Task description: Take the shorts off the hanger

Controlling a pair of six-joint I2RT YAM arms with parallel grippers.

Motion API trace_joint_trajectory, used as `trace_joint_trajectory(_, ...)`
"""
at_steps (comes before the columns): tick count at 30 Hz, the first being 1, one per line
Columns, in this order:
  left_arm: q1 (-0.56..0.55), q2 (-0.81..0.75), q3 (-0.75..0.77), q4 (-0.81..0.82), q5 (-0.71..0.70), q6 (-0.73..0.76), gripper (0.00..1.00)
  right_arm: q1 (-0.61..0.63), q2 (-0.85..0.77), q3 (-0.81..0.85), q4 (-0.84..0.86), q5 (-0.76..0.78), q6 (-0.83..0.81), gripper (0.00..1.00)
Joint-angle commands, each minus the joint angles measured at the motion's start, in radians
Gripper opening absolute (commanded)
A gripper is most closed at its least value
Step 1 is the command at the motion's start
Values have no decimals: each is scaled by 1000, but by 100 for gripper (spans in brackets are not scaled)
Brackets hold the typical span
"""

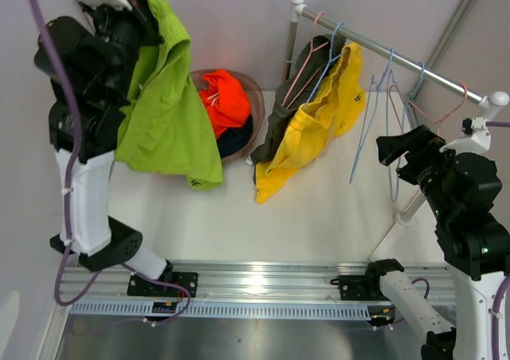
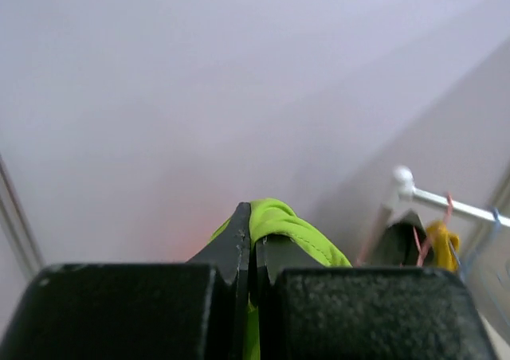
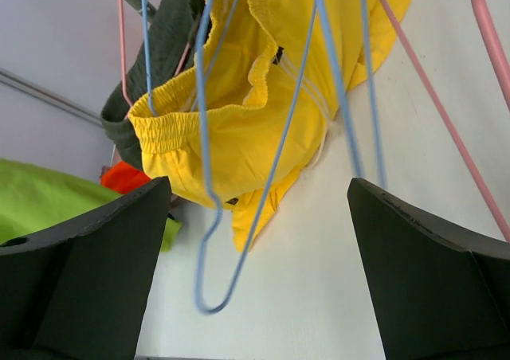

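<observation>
My left gripper (image 1: 131, 13) is raised at the back left, shut on the waistband of the lime green shorts (image 1: 167, 113), which dangle over the table; the wrist view shows green fabric (image 2: 291, 225) pinched between the closed fingers (image 2: 239, 240). Yellow shorts (image 1: 319, 129) and dark olive-grey shorts (image 1: 280, 117) hang on hangers at the rail's left end. Orange shorts (image 1: 225, 97) and navy shorts (image 1: 237, 141) lie in a round basket (image 1: 256, 97). My right gripper (image 1: 398, 149) stands open beside empty hangers (image 1: 390, 129). A bare blue hanger (image 3: 209, 217) dangles ahead of the open right gripper (image 3: 259, 193), ungripped, before the yellow shorts (image 3: 239, 129).
The metal rail (image 1: 414, 64) runs from back centre to the right on white posts (image 1: 410, 209). Pink and blue empty hangers hang along its right half. A metal track (image 1: 263, 284) carrying both arm bases crosses the near edge.
</observation>
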Motion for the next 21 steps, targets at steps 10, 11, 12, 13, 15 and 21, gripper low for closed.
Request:
trace_joint_trajectory(10, 151, 346, 18, 453, 331, -154, 0, -3, -99, -168, 40, -84, -8, 99)
trace_joint_trajectory(11, 151, 352, -39, 466, 320, -154, 0, -3, -104, -167, 45, -100, -11, 99)
trace_joint_trajectory(12, 151, 361, -68, 473, 308, -152, 0, -4, -107, -165, 52, -101, -17, 99)
trace_joint_trajectory(13, 151, 363, -172, 475, 258, -148, 1, -4, -117, -158, 74, -138, -22, 99)
trace_joint_trajectory(15, 151, 347, -255, 483, 201, -148, 11, -3, -128, -144, 103, -198, -39, 99)
trace_joint_trajectory(21, 151, 236, -597, 492, 19, -155, 99, -4, -144, -55, 229, -412, -57, 99)
